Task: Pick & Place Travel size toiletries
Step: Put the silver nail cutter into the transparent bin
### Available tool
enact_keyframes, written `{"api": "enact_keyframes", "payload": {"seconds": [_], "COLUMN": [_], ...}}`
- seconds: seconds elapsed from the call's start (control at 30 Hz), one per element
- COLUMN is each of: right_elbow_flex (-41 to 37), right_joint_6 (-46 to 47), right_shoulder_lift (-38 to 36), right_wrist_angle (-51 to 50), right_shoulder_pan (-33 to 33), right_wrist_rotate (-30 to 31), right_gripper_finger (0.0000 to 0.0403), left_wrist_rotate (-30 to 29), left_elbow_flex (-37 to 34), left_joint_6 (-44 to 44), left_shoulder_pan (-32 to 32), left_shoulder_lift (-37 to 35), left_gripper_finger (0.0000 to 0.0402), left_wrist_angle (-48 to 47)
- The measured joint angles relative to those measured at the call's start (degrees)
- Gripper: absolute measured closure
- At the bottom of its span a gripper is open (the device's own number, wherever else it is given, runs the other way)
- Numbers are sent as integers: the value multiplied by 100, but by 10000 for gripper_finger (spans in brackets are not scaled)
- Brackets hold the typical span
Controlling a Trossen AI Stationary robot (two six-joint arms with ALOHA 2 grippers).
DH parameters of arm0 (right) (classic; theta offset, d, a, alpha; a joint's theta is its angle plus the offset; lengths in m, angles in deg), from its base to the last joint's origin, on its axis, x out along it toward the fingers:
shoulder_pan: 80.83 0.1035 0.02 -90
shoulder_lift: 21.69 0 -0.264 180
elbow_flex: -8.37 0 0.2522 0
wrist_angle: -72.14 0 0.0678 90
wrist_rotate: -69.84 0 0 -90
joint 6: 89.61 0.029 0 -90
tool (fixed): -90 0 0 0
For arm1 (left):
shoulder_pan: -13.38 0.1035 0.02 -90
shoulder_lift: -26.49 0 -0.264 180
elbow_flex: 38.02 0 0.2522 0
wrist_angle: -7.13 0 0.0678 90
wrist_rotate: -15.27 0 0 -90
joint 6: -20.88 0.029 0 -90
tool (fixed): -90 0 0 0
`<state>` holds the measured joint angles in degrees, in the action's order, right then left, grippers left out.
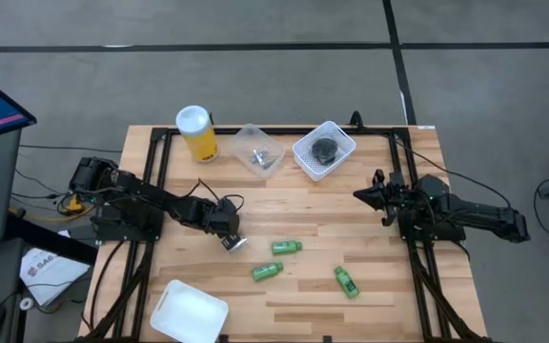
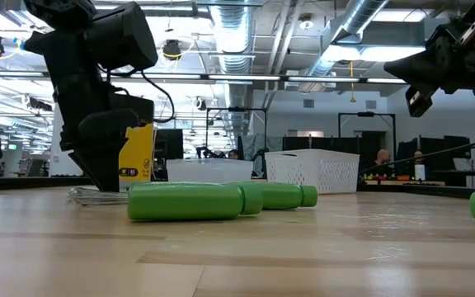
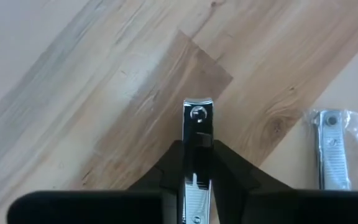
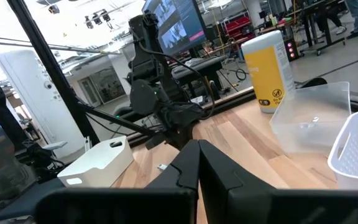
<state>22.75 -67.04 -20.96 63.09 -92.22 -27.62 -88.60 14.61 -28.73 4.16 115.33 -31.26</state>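
Pale butcher-block table point(image 1: 370, 238), open workshop hall behind it with people far off.

Left gripper point(image 3: 197, 163): low over the board, fingers point(image 3: 232, 171) clamped on a slim silvery nail clipper point(image 3: 197, 124). The clipper's head sticks out forward past the fingertips; its rear end is covered by the gripper body. Just beside the gripper, a second silvery clipper point(image 3: 329, 146) lies in a clear wrapper, cut off at the frame edge. In the high view both merge into one pale speck at the gripper tip point(image 1: 232, 243). Whether the held clipper touches the wood or is lifted: cannot tell.

Three green mini bottles lie on their sides on the far side of the left gripper from its arm: the nearest point(image 1: 286, 247), one past it point(image 1: 266, 272), the third point(image 1: 347, 282) farthest. In the low view the first two overlap point(image 2: 195, 201).

Right gripper point(image 4: 199, 163): raised over the table's right edge, well apart from all bottles, fingers pressed together, nothing between them.

Beyond the left gripper toward the table's back edge: yellow canister point(image 1: 196, 133), clear tub point(image 1: 259, 149) with small silvery contents hard to make out, white basket point(image 1: 336, 136) holding a dark round piece point(image 1: 323, 149). White tub point(image 1: 189, 312) is in front of the left gripper at the front edge, partly cut off.
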Motion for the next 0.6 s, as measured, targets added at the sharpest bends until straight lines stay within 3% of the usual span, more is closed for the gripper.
{"api": "enact_keyframes", "payload": {"seconds": [0.33, 0.43, 0.6], "right_elbow_flex": [0, 0, 0], "right_joint_6": [0, 0, -1], "right_shoulder_lift": [0, 0, -1], "right_wrist_angle": [-2, -3, -2], "right_shoulder_pan": [0, 0, 0], "right_wrist_rotate": [1, 0, 2], "right_gripper_finger": [403, 403, 403], "left_wrist_rotate": [65, -301, -1537], "left_elbow_flex": [363, 740, 1450], "left_joint_6": [-338, -336, 353], "left_shoulder_pan": [72, 222, 705], "left_shoulder_lift": [-620, -823, -913], "left_gripper_finger": [360, 360, 360], "left_wrist_angle": [8, 50, 374]}}
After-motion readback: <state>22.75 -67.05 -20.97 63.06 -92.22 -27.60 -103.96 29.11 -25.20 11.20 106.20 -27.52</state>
